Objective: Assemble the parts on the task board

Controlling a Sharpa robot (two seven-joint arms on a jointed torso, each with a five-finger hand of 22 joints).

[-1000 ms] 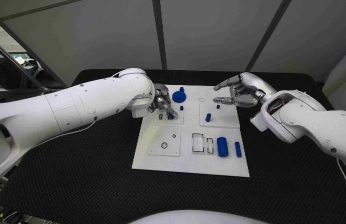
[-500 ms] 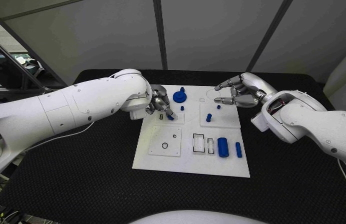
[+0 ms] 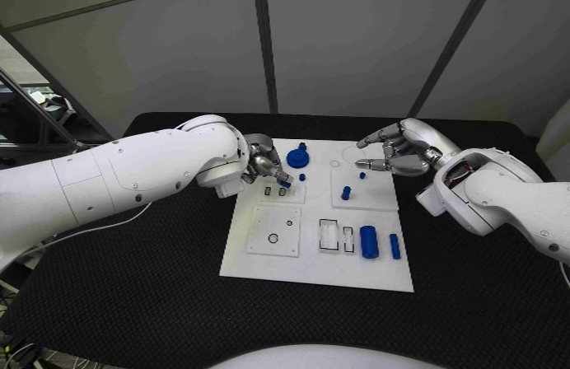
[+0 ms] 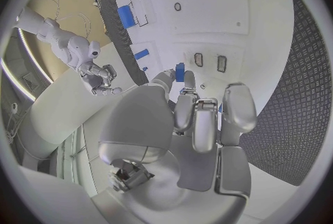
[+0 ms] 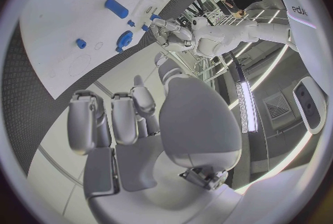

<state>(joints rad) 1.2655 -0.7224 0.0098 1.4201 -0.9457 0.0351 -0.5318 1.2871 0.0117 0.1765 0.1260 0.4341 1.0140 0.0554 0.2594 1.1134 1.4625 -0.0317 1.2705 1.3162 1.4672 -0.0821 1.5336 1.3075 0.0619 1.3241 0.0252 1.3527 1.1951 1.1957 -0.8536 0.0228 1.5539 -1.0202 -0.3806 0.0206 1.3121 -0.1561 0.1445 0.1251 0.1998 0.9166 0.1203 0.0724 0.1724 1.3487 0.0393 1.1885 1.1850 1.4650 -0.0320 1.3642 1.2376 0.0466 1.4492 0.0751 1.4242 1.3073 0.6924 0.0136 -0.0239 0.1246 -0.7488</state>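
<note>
Grey panelled walls stand behind a black table point(image 3: 142, 303), and the white task board point(image 3: 320, 266) lies in its middle. The left hand point(image 3: 263, 168) hangs over the board's far left corner with its fingers curled downward; a small blue part point(image 4: 180, 72) sits at its fingertips, apparently pinched there, though the wrist view is too crowded by the fingers to confirm contact on both sides. Two narrow dark-rimmed slots point(image 3: 276, 191) lie just beside that hand on the board. A round blue part with an upright stem point(image 3: 297, 156) stands near the far edge, a small blue peg point(image 3: 301, 177) just in front of it. Another blue peg point(image 3: 346, 193) stands upright on the board's right half. At the near right, a thick blue cylinder point(image 3: 370, 242) and a slimmer blue bar point(image 3: 393, 246) lie side by side, next to two rectangular recesses point(image 3: 336, 235). The right hand point(image 3: 398, 155) hovers over the far right corner, fingers apart and slightly bent, holding nothing
</note>
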